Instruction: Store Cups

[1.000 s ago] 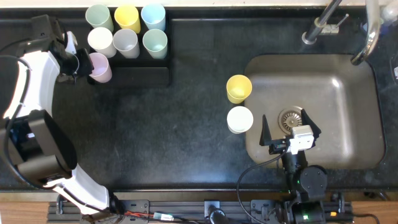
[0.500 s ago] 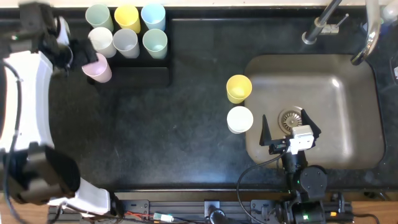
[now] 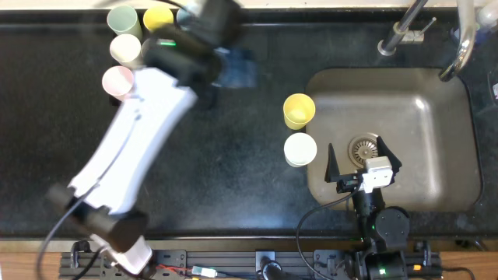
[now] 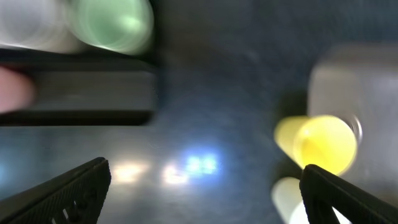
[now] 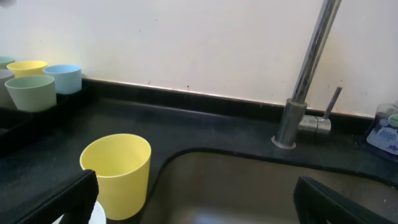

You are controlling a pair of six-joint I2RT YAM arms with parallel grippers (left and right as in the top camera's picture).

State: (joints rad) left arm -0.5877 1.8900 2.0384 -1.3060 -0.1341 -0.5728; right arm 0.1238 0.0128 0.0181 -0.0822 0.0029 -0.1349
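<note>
A loose yellow cup [image 3: 299, 110] and a white cup [image 3: 300, 149] stand on the dark counter at the sink's left rim. Several cups sit in the black tray [image 4: 87, 99] at the back left: green [image 3: 123, 17], yellow [image 3: 158, 15], white [image 3: 124, 48], and a pink cup [image 3: 118, 80] at its near left end. My left arm [image 3: 156, 117] stretches diagonally over the tray. My left gripper [image 4: 211, 193] is open and empty above the counter, between the tray and the yellow cup [image 4: 323, 143]. My right gripper [image 3: 363, 159] hangs open and empty over the sink, beside the yellow cup [image 5: 118, 171].
The steel sink [image 3: 436, 117] takes up the right side, with its drain [image 3: 363, 148] under my right gripper and a faucet [image 5: 308, 74] at the back. Bare dark counter [image 3: 226, 171] lies between the tray and the sink.
My left gripper has let go of the pink cup, which now stands in the tray. The left arm has swung fast to the right, across the tray. The right arm kept still.
</note>
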